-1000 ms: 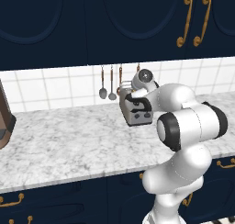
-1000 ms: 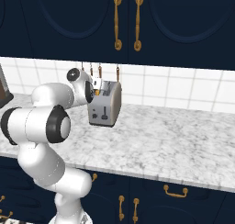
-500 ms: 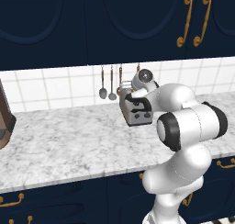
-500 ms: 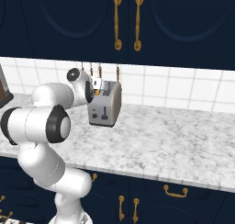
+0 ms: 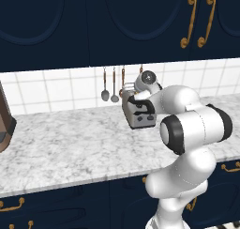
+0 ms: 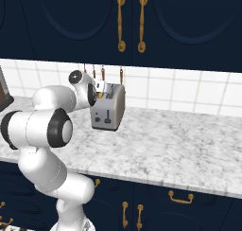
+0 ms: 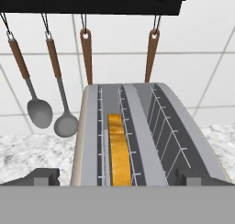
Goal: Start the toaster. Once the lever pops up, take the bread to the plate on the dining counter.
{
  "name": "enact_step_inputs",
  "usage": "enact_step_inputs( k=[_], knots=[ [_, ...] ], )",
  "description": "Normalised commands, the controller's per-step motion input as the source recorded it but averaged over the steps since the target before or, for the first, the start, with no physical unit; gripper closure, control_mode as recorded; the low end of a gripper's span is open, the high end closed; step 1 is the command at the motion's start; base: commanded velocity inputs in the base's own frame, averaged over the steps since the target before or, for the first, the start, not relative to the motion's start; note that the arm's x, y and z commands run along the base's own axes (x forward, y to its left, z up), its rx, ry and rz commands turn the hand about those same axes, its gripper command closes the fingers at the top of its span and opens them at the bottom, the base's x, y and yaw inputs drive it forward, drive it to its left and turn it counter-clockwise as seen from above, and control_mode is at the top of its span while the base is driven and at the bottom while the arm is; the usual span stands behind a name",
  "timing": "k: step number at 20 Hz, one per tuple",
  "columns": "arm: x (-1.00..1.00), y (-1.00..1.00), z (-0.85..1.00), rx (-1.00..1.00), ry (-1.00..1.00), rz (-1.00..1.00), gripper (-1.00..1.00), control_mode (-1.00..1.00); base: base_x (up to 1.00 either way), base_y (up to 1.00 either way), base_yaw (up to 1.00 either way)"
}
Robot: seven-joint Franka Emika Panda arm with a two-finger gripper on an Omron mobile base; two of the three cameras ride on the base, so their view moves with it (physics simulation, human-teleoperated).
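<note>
Hand view | hand (image 7: pixel 117 179) wide open, empty | poised over toaster (image 7: pixel 151 140), bread (image 7: pixel 120 149) in slot

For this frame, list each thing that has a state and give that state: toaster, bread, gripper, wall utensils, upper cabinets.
toaster: upright on the marble counter, against the tiled wall.
bread: standing on edge in the toaster's left slot as the hand view shows it; the other slot has no slice.
gripper: open, above the toaster, fingertips on either side of it, holding nothing.
spoons: hanging from the rail behind the toaster.
upper cabinet doors: closed.
</note>
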Motion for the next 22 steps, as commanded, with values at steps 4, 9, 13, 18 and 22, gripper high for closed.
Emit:
enact_step_inputs(
  k=[4, 9, 13, 18, 22],
  knots=[
    [0.00, 0.00, 0.00, 0.00, 0.00, 0.00, -1.00, -1.00, 0.00, 0.00, 0.00],
    [0.00, 0.00, 0.00, 0.00, 0.00, 0.00, -1.00, -1.00, 0.00, 0.00, 0.00],
    [0.00, 0.00, 0.00, 0.00, 0.00, 0.00, -1.00, -1.00, 0.00, 0.00, 0.00],
    [0.00, 0.00, 0.00, 0.00, 0.00, 0.00, -1.00, -1.00, 0.00, 0.00, 0.00],
    [0.00, 0.00, 0.00, 0.00, 0.00, 0.00, -1.00, -1.00, 0.00, 0.00, 0.00]
  ],
)
